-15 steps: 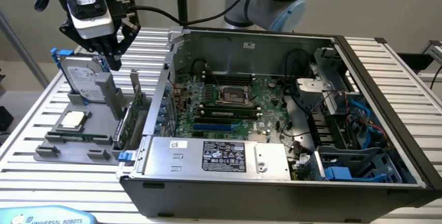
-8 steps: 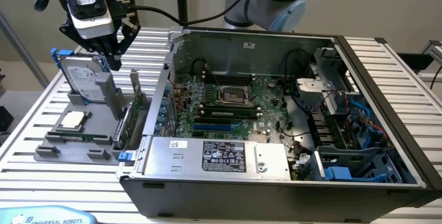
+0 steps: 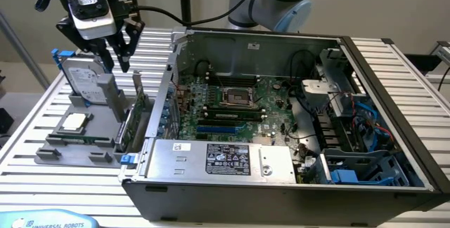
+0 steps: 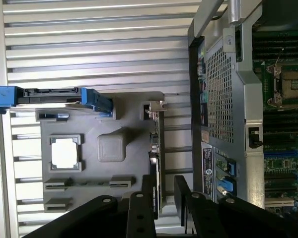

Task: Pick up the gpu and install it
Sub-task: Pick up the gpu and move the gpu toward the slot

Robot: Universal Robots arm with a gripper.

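The gpu (image 3: 138, 108) stands on edge in a slot of the grey holder (image 3: 52, 153), right beside the computer case's outer wall. From the wrist it appears edge-on as a thin card (image 4: 156, 144) with a metal bracket at one end. My gripper (image 3: 118, 63) hangs open above the holder, over the gpu's far end and clear of it. In the wrist view the gripper (image 4: 165, 196) has its two black fingers (image 4: 148, 198) on either side of the card's line, with nothing held.
The holder also carries a silver hard drive with blue brackets (image 3: 88, 85), a processor (image 3: 76, 122) and a memory stick (image 3: 84, 138). The open computer case (image 3: 393, 149) lies at the exterior view's right, showing its motherboard (image 3: 243, 99) and power supply (image 3: 218, 157).
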